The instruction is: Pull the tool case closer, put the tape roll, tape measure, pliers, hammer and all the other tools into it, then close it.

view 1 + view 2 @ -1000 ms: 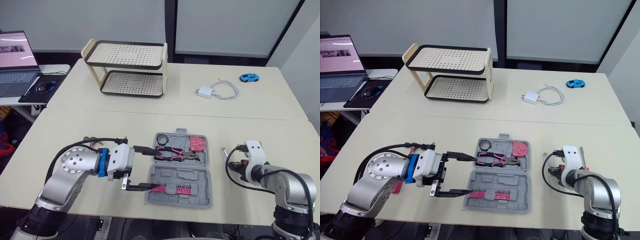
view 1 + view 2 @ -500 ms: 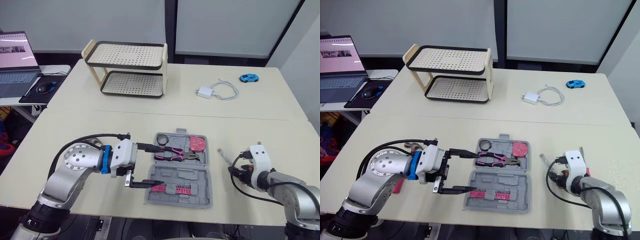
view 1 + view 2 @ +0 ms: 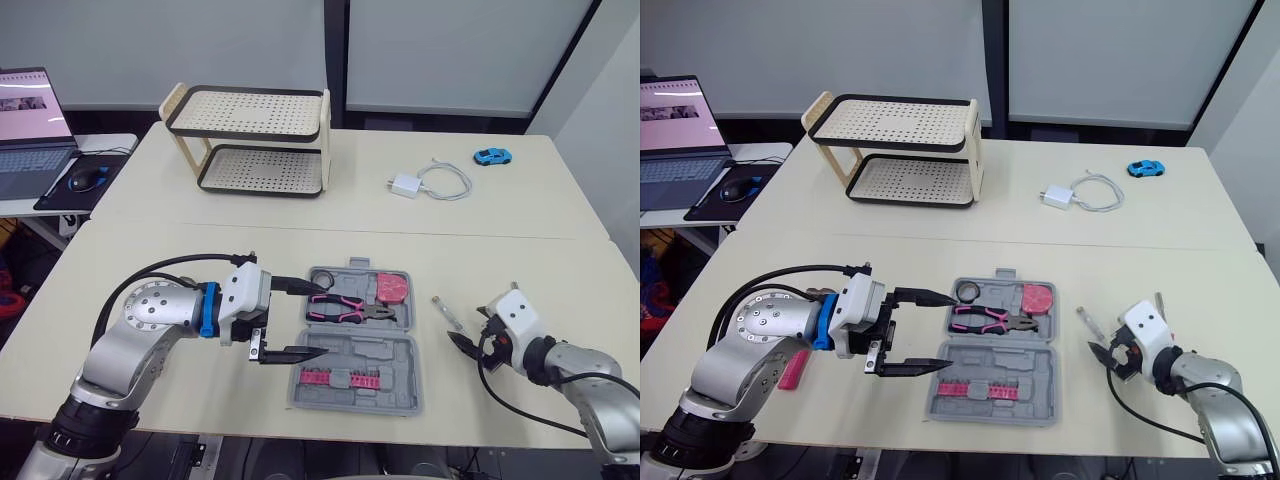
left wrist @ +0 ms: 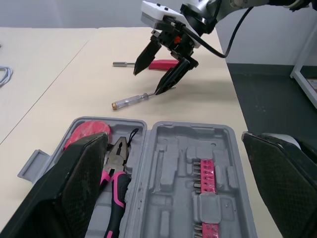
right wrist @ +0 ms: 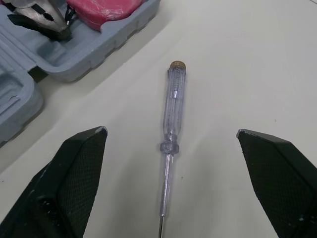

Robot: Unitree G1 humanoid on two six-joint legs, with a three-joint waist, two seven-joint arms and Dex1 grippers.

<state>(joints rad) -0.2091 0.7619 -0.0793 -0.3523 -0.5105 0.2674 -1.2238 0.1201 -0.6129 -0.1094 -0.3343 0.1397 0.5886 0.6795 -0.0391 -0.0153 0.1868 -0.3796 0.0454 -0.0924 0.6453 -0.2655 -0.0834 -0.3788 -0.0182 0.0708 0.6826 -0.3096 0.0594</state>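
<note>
The grey tool case [image 3: 415,350] lies open near the table's front edge. In it are pink-handled pliers [image 3: 338,306], a tape roll [image 3: 325,279], a red tape measure [image 3: 392,287] and a pink bit strip [image 3: 340,378]. My left gripper [image 3: 319,318] is open, its fingers reaching over the case's left part and touching nothing. A clear-handled screwdriver [image 5: 174,116] lies on the table right of the case. My right gripper [image 3: 471,329] stands open just right of it, holding nothing. Behind that gripper lies a pink-handled tool [image 4: 162,64]. Another pink tool [image 3: 792,368] lies under my left arm.
A two-tier perforated rack [image 3: 250,140] stands at the back left of the table. A white charger with its cable [image 3: 410,184] and a blue toy car [image 3: 490,156] lie at the back right. A laptop [image 3: 30,120] sits on a side table to the left.
My right gripper has opened and turned roughly in place, and the clear screwdriver now lies free on the table. My left gripper has stayed open and risen slightly.
</note>
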